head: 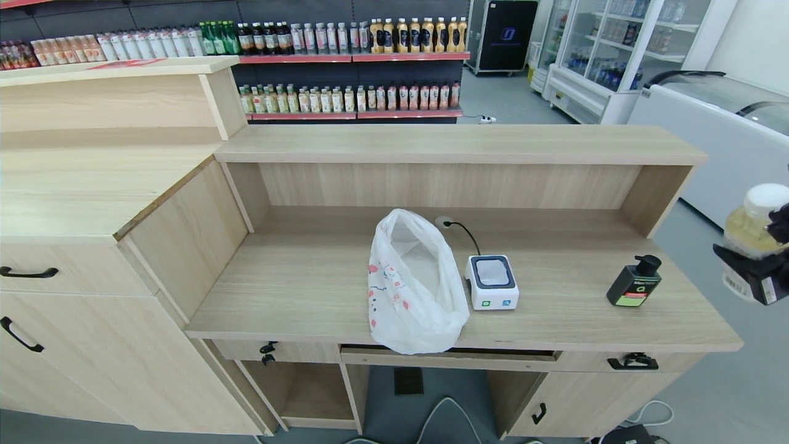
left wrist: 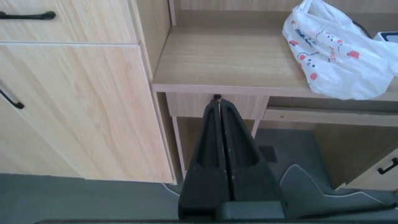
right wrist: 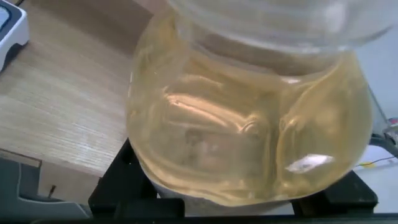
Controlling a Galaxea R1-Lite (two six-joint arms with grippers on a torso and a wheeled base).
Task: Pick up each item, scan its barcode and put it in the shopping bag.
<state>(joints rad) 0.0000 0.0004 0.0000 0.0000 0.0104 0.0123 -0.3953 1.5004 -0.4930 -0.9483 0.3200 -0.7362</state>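
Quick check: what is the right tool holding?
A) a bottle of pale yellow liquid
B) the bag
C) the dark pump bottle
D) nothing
A: the right tool is shut on the yellow bottle, up off the counter past its right end, while the pump bottle and the bag stand on the counter.

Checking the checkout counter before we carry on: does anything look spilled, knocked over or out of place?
Nothing spilled or toppled. The pump bottle and scanner sit upright on the counter. Only the shopping bag looks slightly off: its near end bulges over the counter's front edge.
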